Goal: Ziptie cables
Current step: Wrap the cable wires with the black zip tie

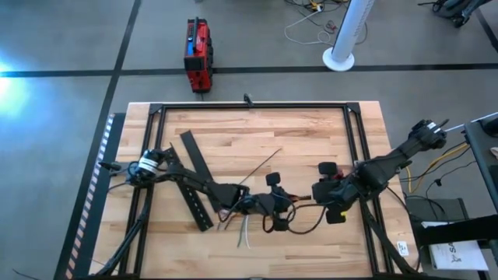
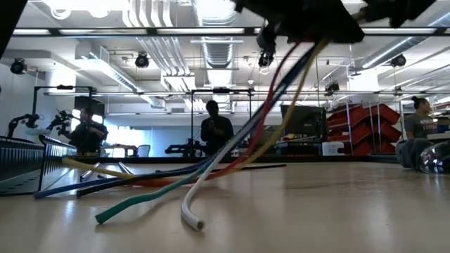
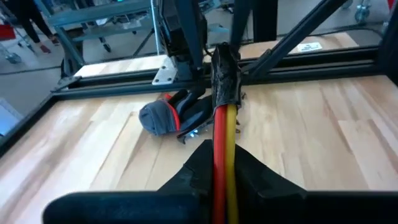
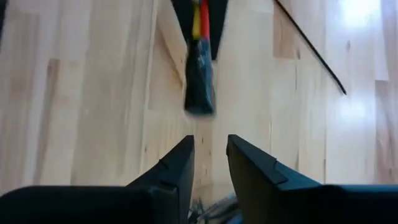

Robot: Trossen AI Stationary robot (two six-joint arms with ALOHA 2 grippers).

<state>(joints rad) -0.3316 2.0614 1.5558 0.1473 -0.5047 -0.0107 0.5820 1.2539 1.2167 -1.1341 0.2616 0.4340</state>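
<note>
Nearest the low camera, the loose ends of the cables [image 2: 190, 184] trail across the bench [image 1: 311, 144], white and green tips lying flat while the rest rises steeply out of frame. That sag suggests light, limp wires that will splay unless pinched where they run together. The best hold looks to be the bunched stretch near the dark sleeved end [image 3: 225, 78], not the free tips.

The left gripper [image 3: 219, 186] is clenched on the red and yellow strands, mid-bench in the overhead view. The right gripper [image 4: 210, 163] hovers just beyond that sleeved end, fingers slightly parted and grasping nothing.

Farther off, a thin black strip [image 4: 310, 46] lies on the wood; whether it is the ziptie is unclear. From above, the arms cover the bundle's middle.
</note>
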